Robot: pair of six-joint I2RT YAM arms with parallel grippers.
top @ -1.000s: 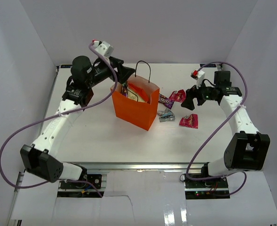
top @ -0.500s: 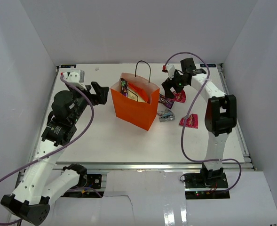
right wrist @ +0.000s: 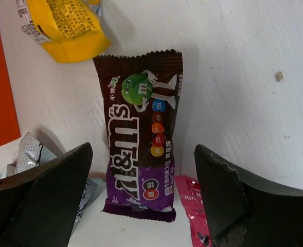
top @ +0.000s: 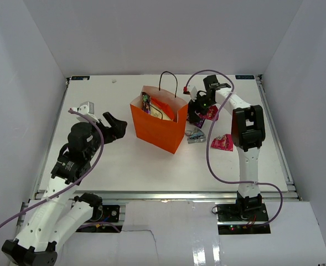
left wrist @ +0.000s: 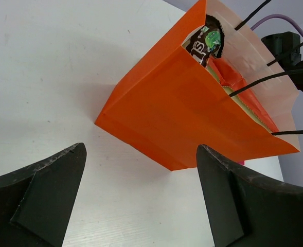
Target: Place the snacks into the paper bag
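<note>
Right pincer [right wrist: 141, 172] has dropped lower, spread wide over the dark brown packet [right wrist: 140, 134] lying on the tabletop [right wrist: 244, 46] just beside the paper bag [top: 157, 130]. Left pincer [left wrist: 141, 190], released too, has backed further off.

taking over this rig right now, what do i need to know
Left pincer: open, empty, just left of the orange paper bag, not touching it.
Right pincer: open, empty, over the dark brown M&M's packet, one finger either side.
Done: the chip bag and one dark packet are inside the upright bag.
Left: the M&M's packet, a yellow packet, a silver packet, a magenta packet and a second magenta one lie on the table, right of the bag.
</note>
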